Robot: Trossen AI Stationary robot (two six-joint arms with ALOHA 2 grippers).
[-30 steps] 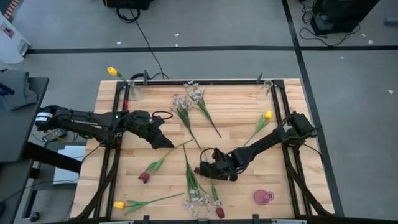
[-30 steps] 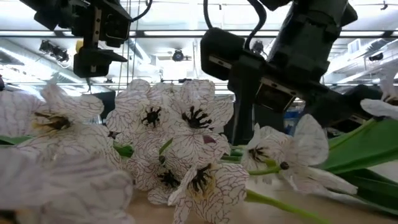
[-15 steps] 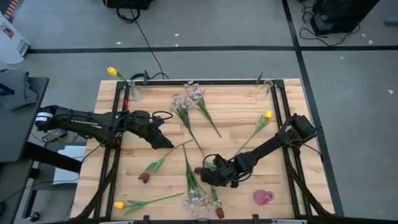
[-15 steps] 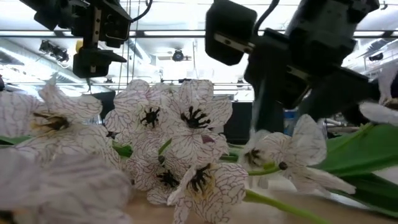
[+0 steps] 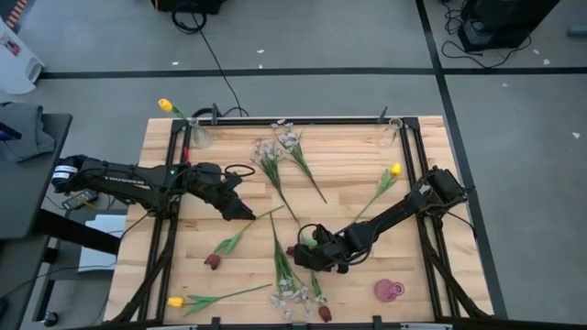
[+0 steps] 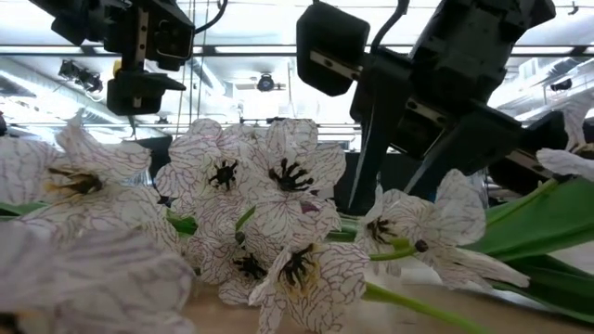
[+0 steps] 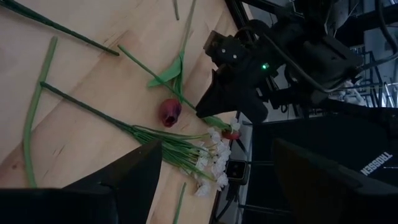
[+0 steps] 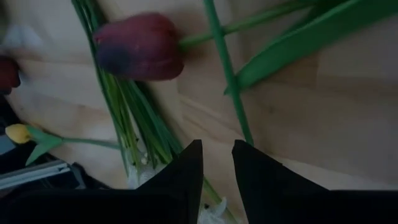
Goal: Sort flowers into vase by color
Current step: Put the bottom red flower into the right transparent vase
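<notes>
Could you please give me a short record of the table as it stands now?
Left gripper: open, empty, over the table's left half
Right gripper: down near the table's middle, at a dark red tulip
Clear vase, back left: holds one yellow tulip
Clear vase, back right: no flower seen
Pink vase: front right
Loose flowers: yellow tulips, other dark red tulips, white sprays
</notes>
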